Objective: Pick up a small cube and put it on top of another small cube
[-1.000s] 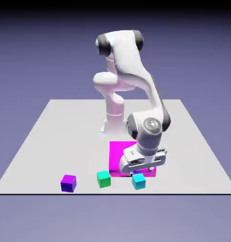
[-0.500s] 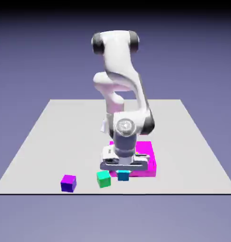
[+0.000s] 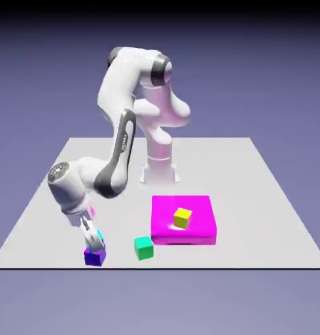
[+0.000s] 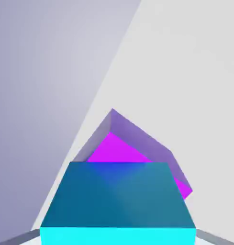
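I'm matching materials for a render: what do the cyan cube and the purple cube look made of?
Cyan cube: looks like smooth matte plastic, with flat even colour, sharp edges and no grain.
Purple cube: the same flat, textureless look, only darker-shaded sides.
Being rendered, neither shows its true material.

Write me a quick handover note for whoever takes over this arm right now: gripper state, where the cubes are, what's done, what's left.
Gripper: down over the purple cube near the table's front edge; jaws closed to the width of the cyan cube between the fingertips; whether they still grip it is unclear.
Cyan cube: sits directly over the purple cube, which shows just beyond it in the hand view.
Others: teal cube on the table, yellow cube on the magenta block.
Done: carry to the stack.
Left: confirm release, lift clear, check the stack holds.
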Controlling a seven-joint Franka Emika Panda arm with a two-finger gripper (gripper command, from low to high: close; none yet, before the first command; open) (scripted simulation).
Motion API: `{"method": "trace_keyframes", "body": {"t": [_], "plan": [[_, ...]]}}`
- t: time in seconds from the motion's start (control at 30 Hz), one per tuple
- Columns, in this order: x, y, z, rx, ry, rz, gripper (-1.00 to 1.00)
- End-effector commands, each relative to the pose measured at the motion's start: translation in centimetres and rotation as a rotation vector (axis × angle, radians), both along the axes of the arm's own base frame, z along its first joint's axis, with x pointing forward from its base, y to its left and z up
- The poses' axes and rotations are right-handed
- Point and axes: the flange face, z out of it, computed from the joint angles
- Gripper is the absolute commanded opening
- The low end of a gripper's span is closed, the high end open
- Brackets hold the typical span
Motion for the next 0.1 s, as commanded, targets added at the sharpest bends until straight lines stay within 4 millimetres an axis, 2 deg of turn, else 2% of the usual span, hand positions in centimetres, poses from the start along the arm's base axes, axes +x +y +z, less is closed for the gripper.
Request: {"method": "trace_keyframes", "body": {"t": [0.0,0.03,0.07], "plan": [[0.2,-0.4,2.1,0.000,0.000,0.000,1.00],[0.3,-0.7,4.2,-0.001,0.000,0.000,1.00],[0.3,-0.8,4.7,-0.001,0.001,-0.001,1.00]]}}
